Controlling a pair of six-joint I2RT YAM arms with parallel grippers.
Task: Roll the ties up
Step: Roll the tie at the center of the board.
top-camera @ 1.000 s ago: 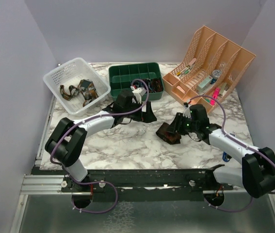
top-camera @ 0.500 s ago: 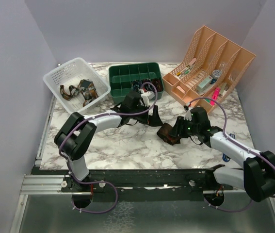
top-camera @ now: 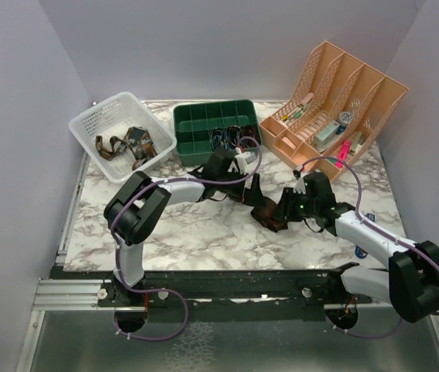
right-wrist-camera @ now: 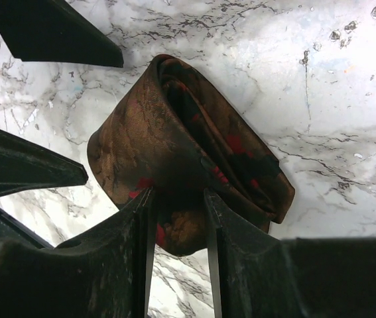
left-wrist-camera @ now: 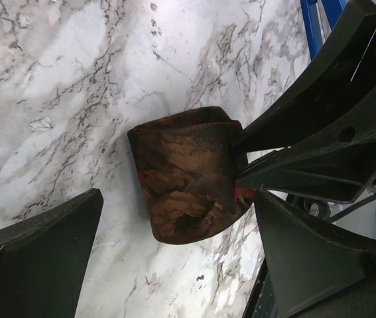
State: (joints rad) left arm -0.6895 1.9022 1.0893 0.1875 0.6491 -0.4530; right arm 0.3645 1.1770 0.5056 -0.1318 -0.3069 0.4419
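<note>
**While the right gripper touches the roll, the left arm swings in**

Since the view of 1 second back, the left arm [top-camera: 180, 186] has swept from in front of the green tray [top-camera: 211, 108] across the worktop [top-camera: 188, 232] toward the right. The left gripper [top-camera: 252, 190] now stands just beside the rolled tie [top-camera: 269, 215]. Its jaws are spread wide, with 1 finger on each side of the roll in the left wrist view, and they touch nothing.

The right gripper [right-wrist-camera: 178, 225] has shifted only slightly. It is partly open against one end of the bundle, the fabric not pinched between its 2 fingers. The tie is wound into a short, fat, somewhat flattened coil, on or just above the marble, right of the worktop's centre.

Judged from this, the rolling of this tie looks finished or nearly so. The left arm's approach reads as a pick-up or a steadying grasp, perhaps so the roll can go to the tray. The coil could spring loose if the right gripper moves away before the left one closes.

More ties [top-camera: 130, 143] lie unrolled in the white basket [top-camera: 95, 116], so the task as a whole seems far from done.
</note>
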